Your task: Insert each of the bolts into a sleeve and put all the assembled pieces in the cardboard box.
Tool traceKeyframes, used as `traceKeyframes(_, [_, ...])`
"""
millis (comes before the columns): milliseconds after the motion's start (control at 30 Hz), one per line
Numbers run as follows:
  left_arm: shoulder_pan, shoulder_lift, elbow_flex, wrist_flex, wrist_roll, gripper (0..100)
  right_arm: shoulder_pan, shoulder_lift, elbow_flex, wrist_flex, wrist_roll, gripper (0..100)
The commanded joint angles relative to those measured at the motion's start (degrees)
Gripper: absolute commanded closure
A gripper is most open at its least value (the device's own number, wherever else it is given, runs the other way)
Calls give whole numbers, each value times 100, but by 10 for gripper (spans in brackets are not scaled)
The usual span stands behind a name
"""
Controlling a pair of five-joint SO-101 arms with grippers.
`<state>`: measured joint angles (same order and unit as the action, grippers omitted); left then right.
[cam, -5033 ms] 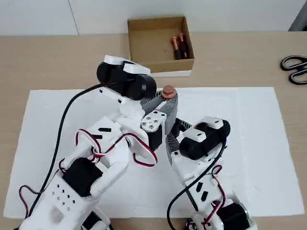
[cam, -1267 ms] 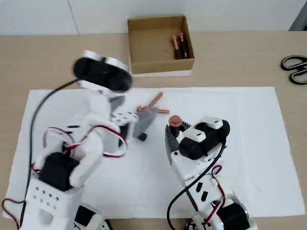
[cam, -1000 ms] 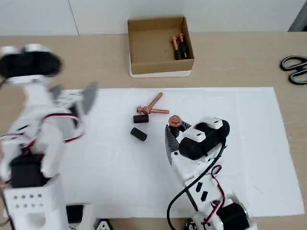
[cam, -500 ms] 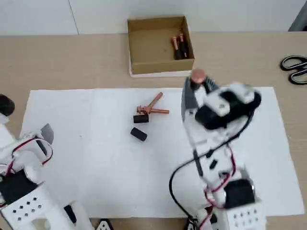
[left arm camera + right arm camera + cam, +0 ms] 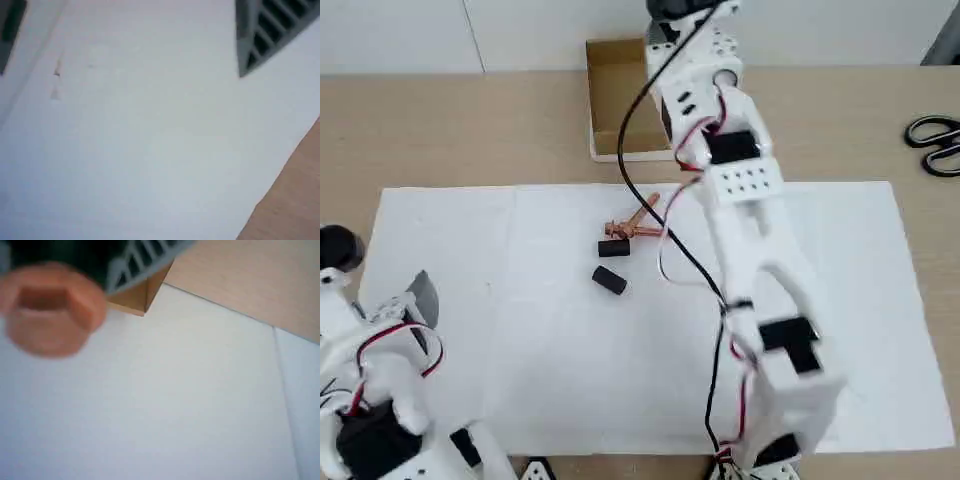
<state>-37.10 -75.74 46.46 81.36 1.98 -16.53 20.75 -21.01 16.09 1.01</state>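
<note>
My workspace is a pale wooden table (image 5: 470, 130) with a white sheet (image 5: 520, 390) spread over most of it. Nearest me, the left claw (image 5: 418, 300) sits folded back low over the sheet's near corner, well apart from the parts. Its wrist view shows a wide gap between the jaws with nothing but paper in it, so it is spread and empty. I judge it is parked there to leave the other arm room.

Further out, mid-sheet, lies a black sleeve (image 5: 610, 281), with a second sleeve (image 5: 613, 248) just beyond it. Right beside that are two copper bolts (image 5: 638, 222), crossed over each other. None of these is mated yet, so there is work left.

Farthest out, the right arm (image 5: 740, 200) stretches across the sheet to the cardboard box (image 5: 610, 90) at the table's far side, covering its right part. The right claw (image 5: 100, 270) is closed around an assembled piece (image 5: 50, 315), with the copper hex head facing the wrist camera and the dark sleeve pinched behind it. Gripping by the sleeve, I reckon, keeps the pair together until release. A box corner shows just beside the piece, so I judge this is the drop-off. I cannot tell whether it hangs squarely over the opening.

Scissors (image 5: 932, 140) lie well off to the right.
</note>
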Motion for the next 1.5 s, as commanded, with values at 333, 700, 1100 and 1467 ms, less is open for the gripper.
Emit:
traceKeyframes(333, [-18,-1064,338,26,-246,719,101,4215,-4721,-119,62,994])
traceKeyframes(700, [-18,-1081,347,26,-246,719,180,5209,-5222,-119,62,899])
traceKeyframes(1100, [-18,-1081,347,26,-246,719,180,5051,-5556,119,70,808])
traceKeyframes(1467, [-18,-1099,347,26,-246,719,189,4092,-7516,2642,70,812])
